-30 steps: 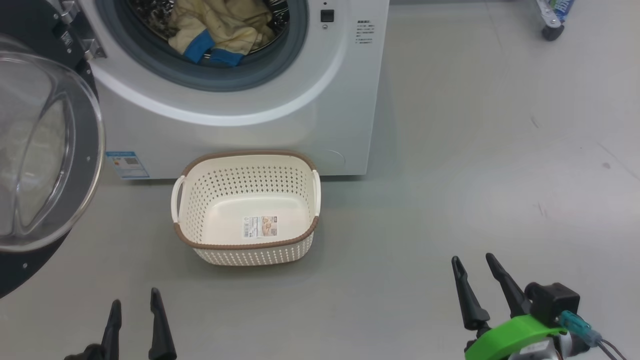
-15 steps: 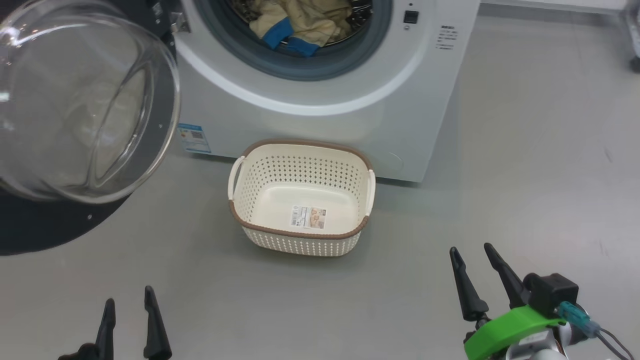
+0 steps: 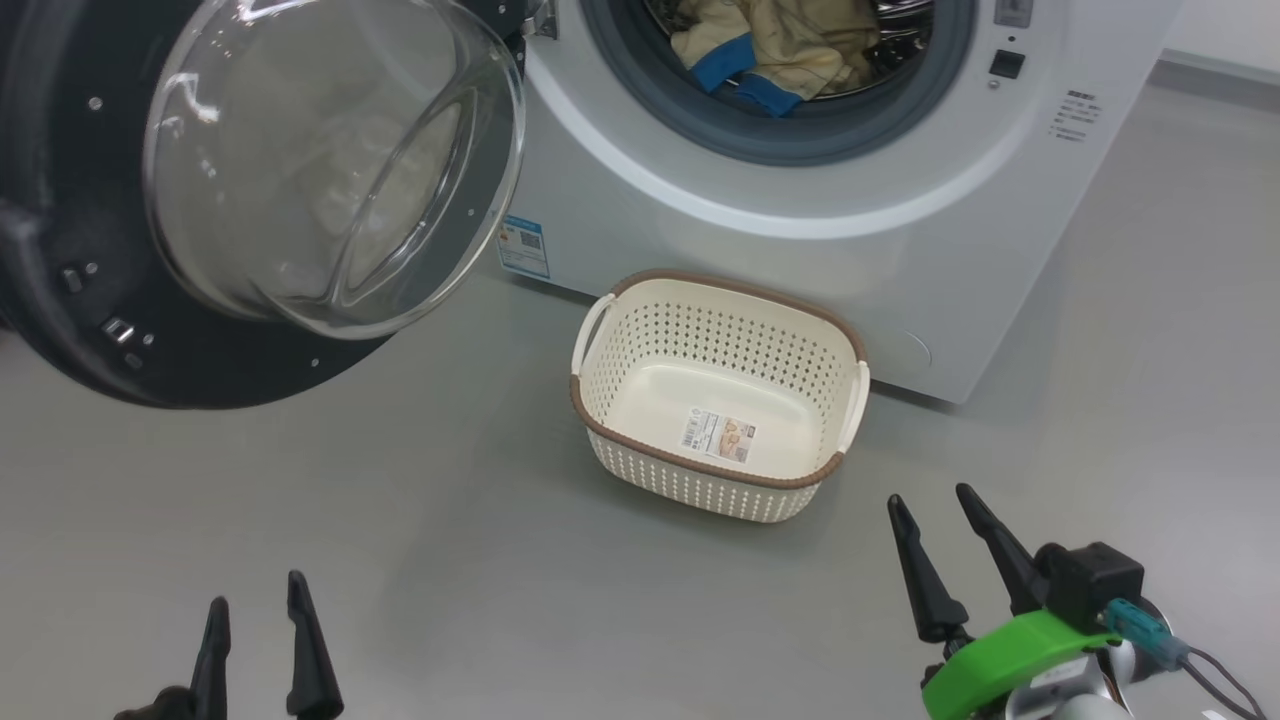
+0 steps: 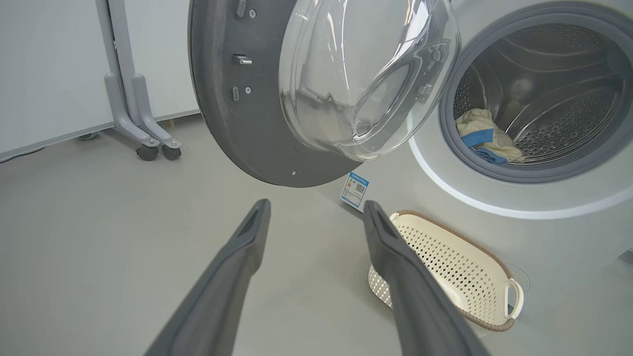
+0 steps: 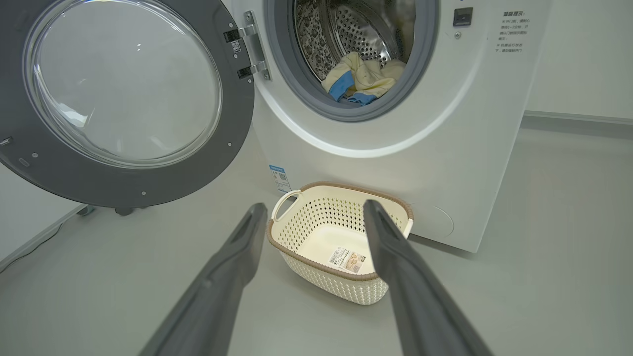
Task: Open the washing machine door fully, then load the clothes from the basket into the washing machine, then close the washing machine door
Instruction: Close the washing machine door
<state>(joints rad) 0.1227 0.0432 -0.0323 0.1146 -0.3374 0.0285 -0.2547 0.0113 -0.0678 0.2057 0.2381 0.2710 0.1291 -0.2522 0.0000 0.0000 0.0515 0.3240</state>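
Hovering low over the grey floor (image 3: 400, 540), the left gripper (image 3: 255, 590) and right gripper (image 3: 928, 495) both stand spread wide, with nothing between their long dark fingers.

Just beyond them sits the basket (image 3: 700, 492): cream perforated plastic, brown rim band, label sticker on its bottom, no cloth in it. It stands just beside the foot of the washing machine (image 3: 780, 250).

The washing machine door (image 3: 300, 170) hangs well out to the robot's left on its steel hinge (image 5: 247, 49). It has a wide black rim and a clear domed glass.

Farthest back, the clothes (image 3: 790, 40) lie crumpled in the perforated steel drum (image 5: 356, 29), inside the grey rubber seal (image 3: 800, 145). They are pale yellow with blue trim.

Judgement: loading looks done and only closing is left. The door is likely rigid and fairly heavy, and should swing freely on its hinge. The glass bulge looks smooth and slippery, a poor place to press. Better contact is the flat black rim at the free edge, far from the hinge, pushed rather than pinched.
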